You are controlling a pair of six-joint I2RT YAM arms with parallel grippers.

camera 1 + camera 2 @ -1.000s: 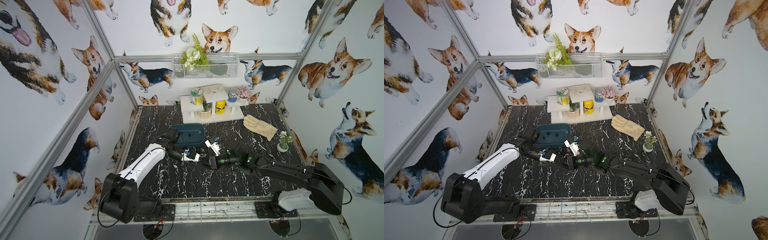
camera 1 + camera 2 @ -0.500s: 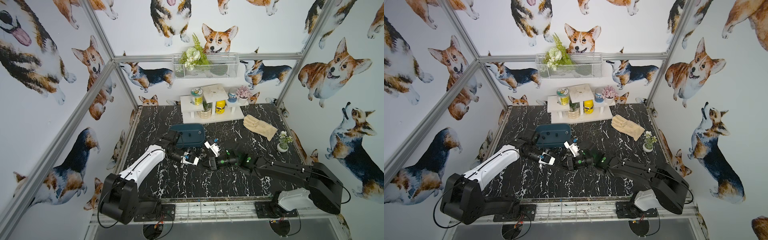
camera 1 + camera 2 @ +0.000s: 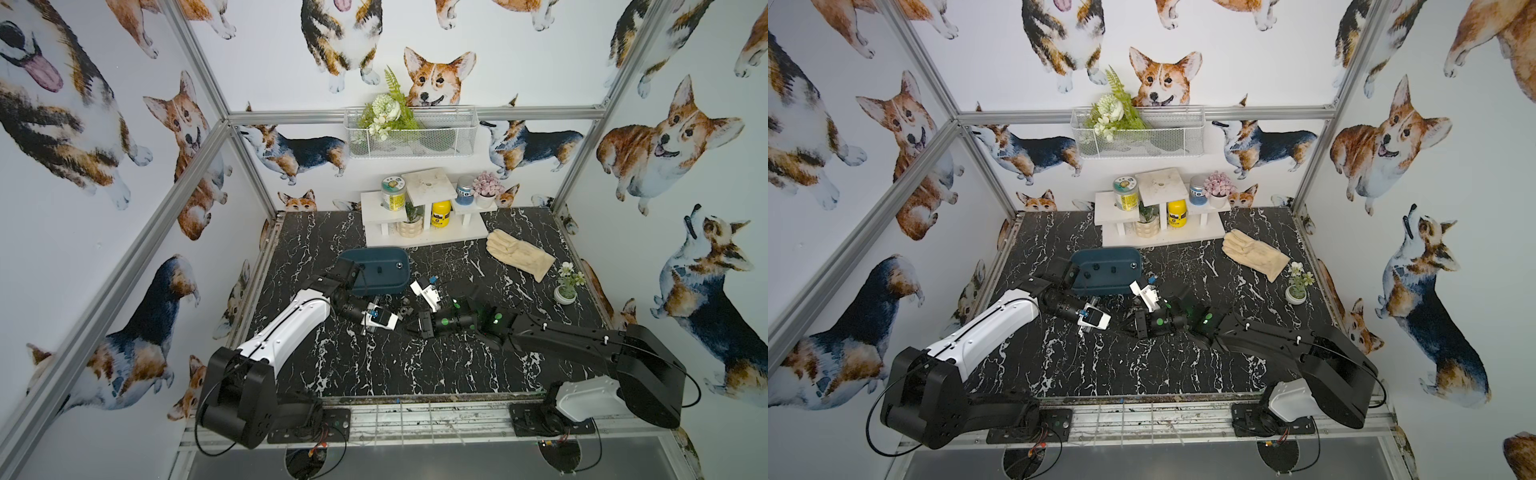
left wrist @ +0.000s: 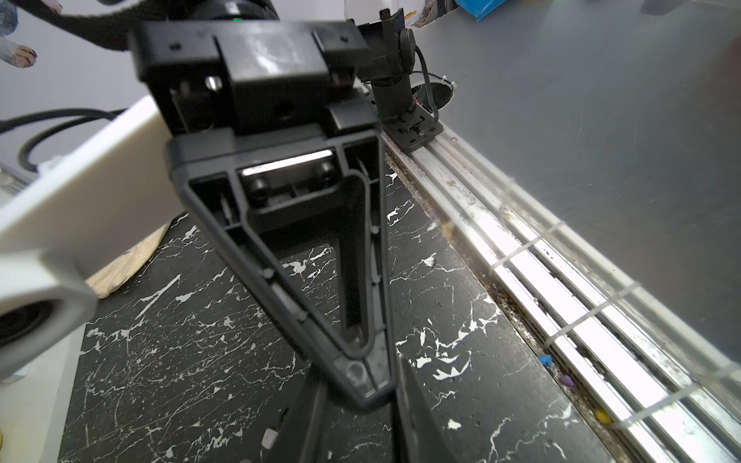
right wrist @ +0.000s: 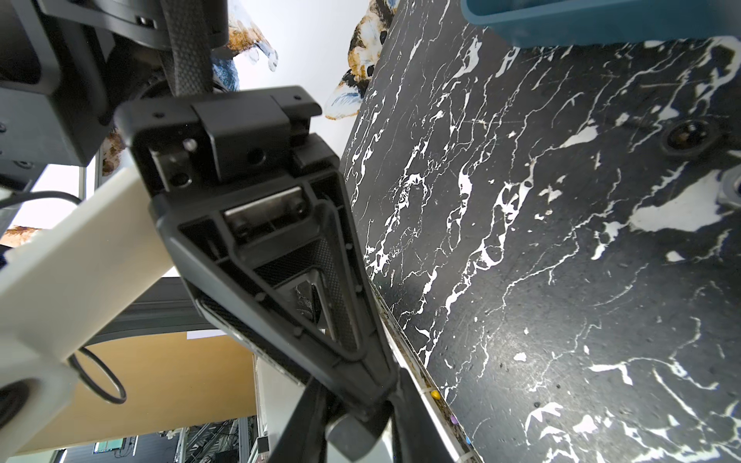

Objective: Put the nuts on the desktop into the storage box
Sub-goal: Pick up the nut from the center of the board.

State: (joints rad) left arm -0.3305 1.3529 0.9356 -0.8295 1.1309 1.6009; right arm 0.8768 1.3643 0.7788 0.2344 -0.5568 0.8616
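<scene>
Wrist views show the left gripper (image 4: pixel 361 387) and right gripper (image 5: pixel 361 405) low over the tabletop (image 5: pixel 561 280), their opening and any catch impossible to tell. Beyond the right gripper lies a black nut (image 5: pixel 689 135), then the blue box (image 5: pixel 601 18).

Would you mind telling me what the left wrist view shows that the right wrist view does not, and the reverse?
Only the left wrist view: a grey panel past the desktop edge, and a black arm mount. Only the right wrist view: the storage box wall and a black nut lying on the desktop. Both: the veined black desktop.
</scene>
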